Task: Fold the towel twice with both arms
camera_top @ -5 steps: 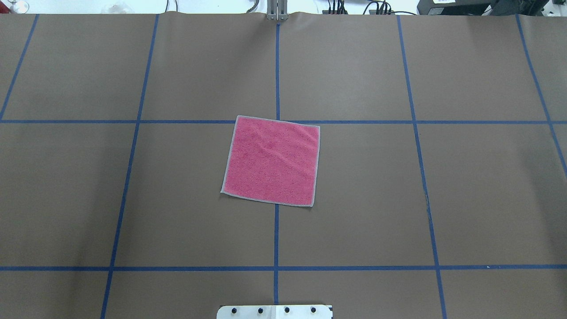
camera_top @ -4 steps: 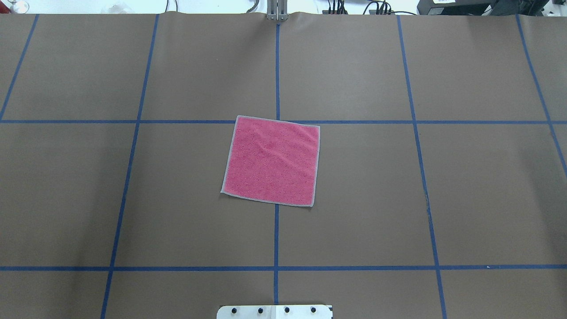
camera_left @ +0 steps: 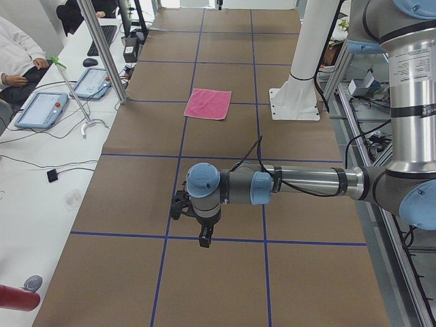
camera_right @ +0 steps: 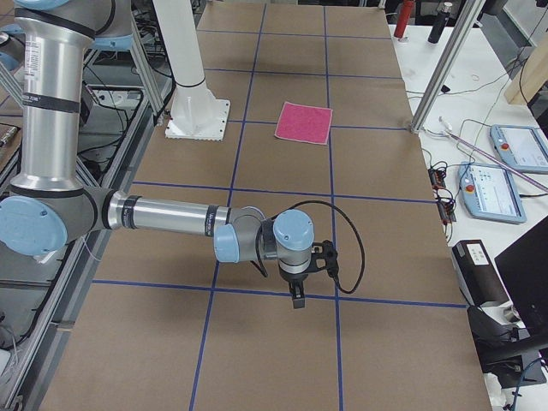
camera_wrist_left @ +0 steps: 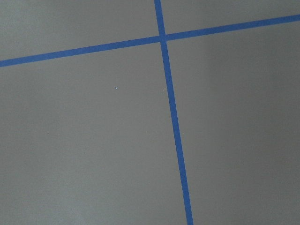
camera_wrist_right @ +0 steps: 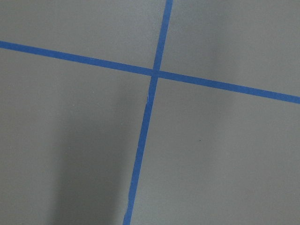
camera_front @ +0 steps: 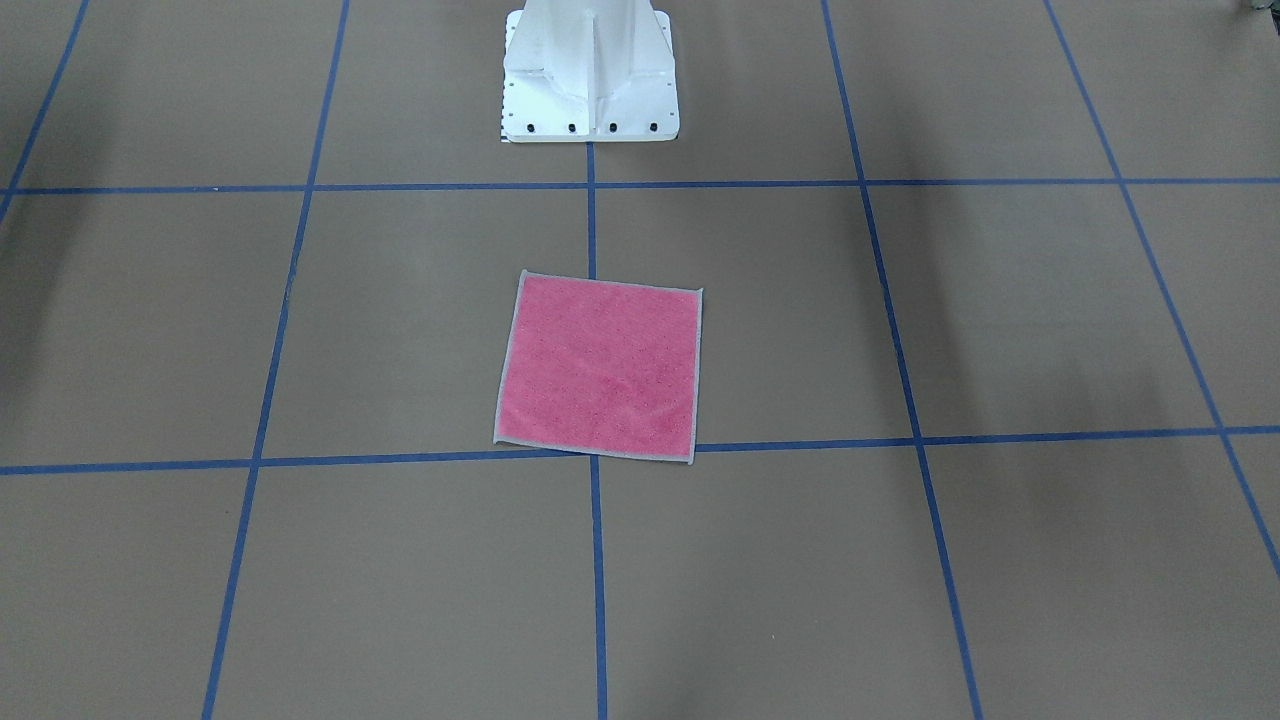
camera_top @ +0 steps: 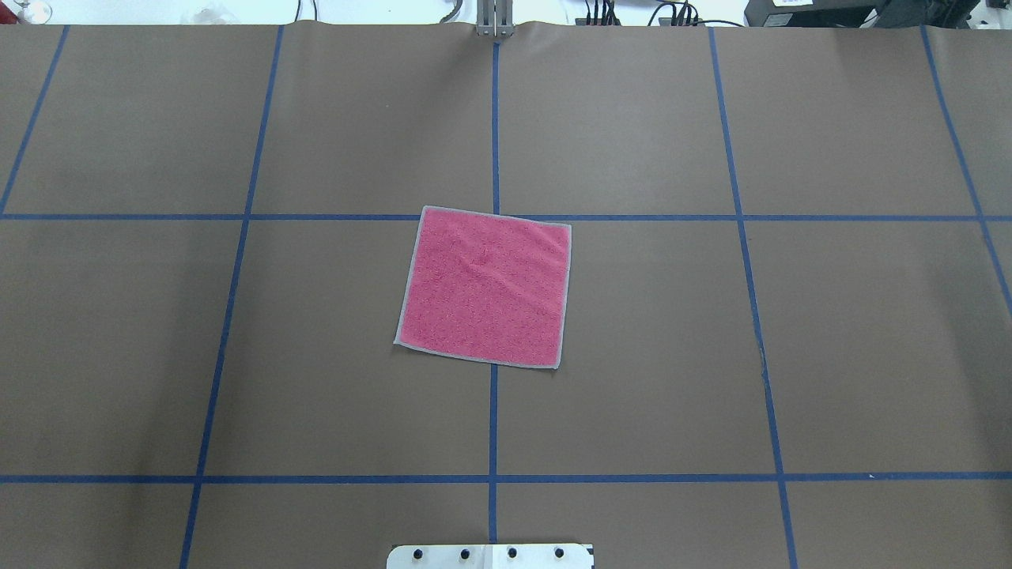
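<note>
The towel lies flat and unfolded, pink face up with light grey edging, in the middle of the table; it also shows in the front-facing view, the left view and the right view. My left gripper hangs over a tape line far out toward the table's left end, well away from the towel. My right gripper hangs likewise far toward the right end. Both show only in the side views, so I cannot tell whether they are open or shut. The wrist views show only table and tape.
The brown table is marked with a grid of blue tape lines. The white pedestal base stands on the robot's side of the towel. Operators' benches with tablets and metal posts line the far edge.
</note>
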